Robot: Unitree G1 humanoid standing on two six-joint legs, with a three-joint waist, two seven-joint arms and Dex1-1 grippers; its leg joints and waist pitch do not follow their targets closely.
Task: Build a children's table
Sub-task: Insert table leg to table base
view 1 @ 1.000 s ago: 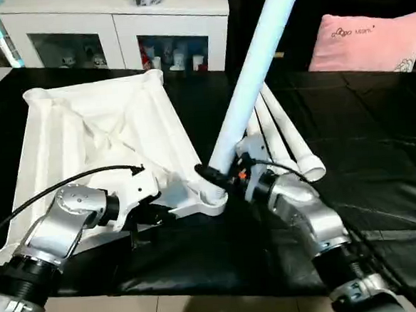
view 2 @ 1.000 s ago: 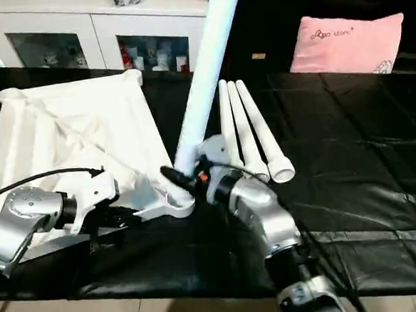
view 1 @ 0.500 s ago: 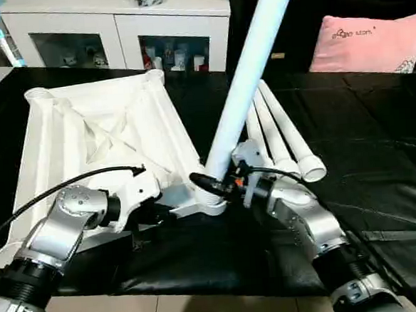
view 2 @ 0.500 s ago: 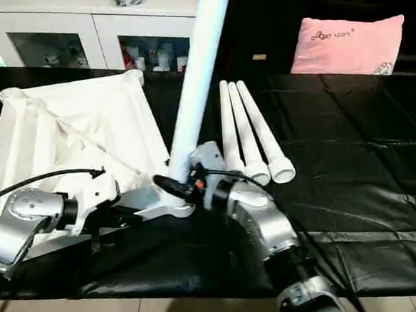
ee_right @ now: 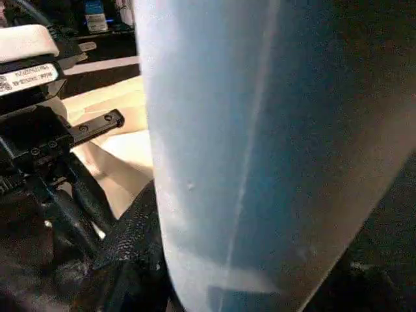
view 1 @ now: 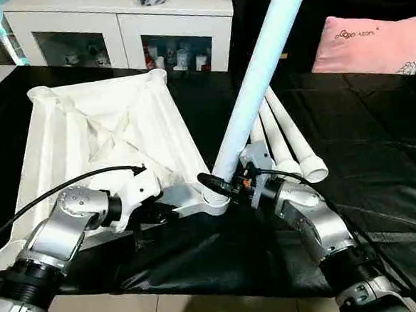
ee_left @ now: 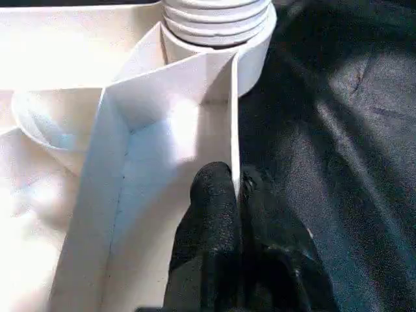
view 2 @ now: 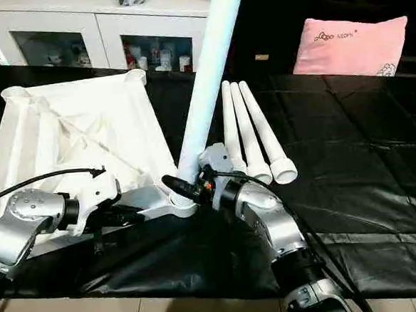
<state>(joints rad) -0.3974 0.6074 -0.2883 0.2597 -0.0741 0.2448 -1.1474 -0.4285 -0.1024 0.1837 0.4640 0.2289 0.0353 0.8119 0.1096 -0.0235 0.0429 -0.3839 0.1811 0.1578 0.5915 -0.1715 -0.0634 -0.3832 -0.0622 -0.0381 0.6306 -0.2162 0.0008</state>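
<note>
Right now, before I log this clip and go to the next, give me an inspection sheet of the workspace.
Surface: black sheet, wrinkled, covers the work surface.
Job's things: tabletop lies ribbed side up; one leg stands tilted in the near corner socket; three spare legs lie side by side beyond the socket.
Clutter: nothing seen.
Grippers: right gripper is shut on the leg just above the socket; left gripper is shut on the tabletop's edge wall near that corner.
Cables: black cable arcs over the left forearm; another runs along the right forearm.
Surroundings: white glass-doored cabinet behind; pink cushion far right.
</note>
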